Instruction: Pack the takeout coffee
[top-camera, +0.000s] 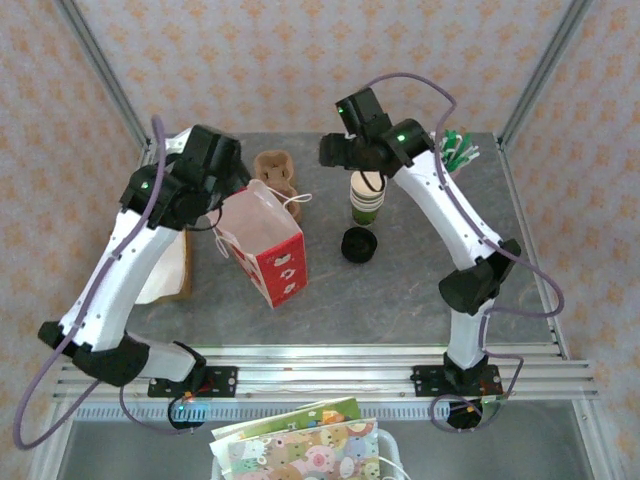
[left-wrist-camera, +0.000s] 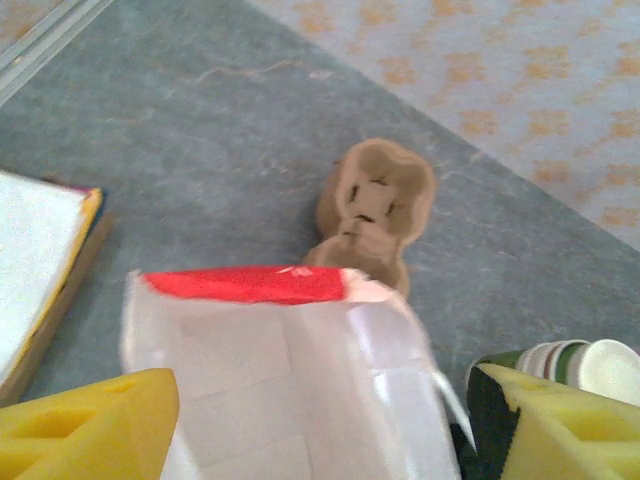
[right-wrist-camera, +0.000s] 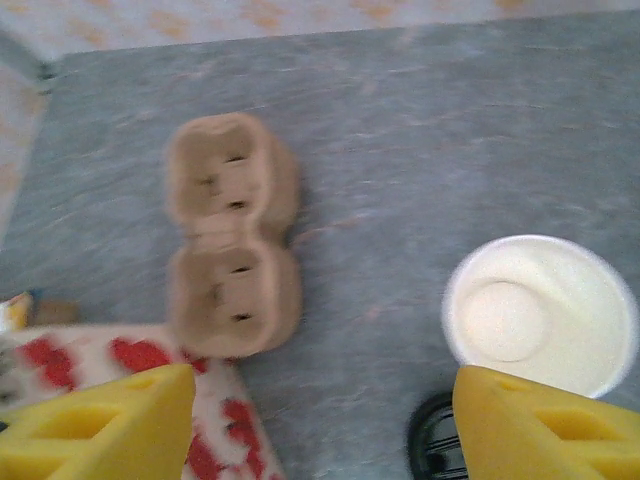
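Plainly light thin paper, the lidless green cups (top-camera: 367, 203) would crush easily; hold one gently at mid-wall; both pairs of jaws stand spread, released.

The bag (top-camera: 268, 250) is red and white, the carrier (top-camera: 276, 172) brown, the lid (top-camera: 358, 244) black.
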